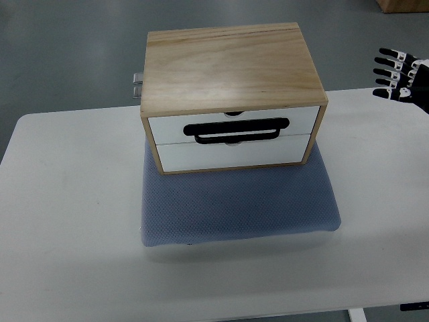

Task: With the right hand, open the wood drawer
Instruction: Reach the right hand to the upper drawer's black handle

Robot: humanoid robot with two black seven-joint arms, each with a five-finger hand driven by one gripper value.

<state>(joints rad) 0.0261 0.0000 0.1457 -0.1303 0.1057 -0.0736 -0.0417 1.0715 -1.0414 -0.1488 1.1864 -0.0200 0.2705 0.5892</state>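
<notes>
Blue mat (238, 208) nearest, wood drawer box (231, 100) shut, no legible writing, right hand (397, 74) fingers spread

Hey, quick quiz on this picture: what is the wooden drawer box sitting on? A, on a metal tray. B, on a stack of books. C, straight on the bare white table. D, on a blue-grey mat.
D: the wooden drawer box rests on the back part of a blue-grey mat, which lies on the white table; the right hand is off to the side, fingers spread, touching nothing.
</notes>
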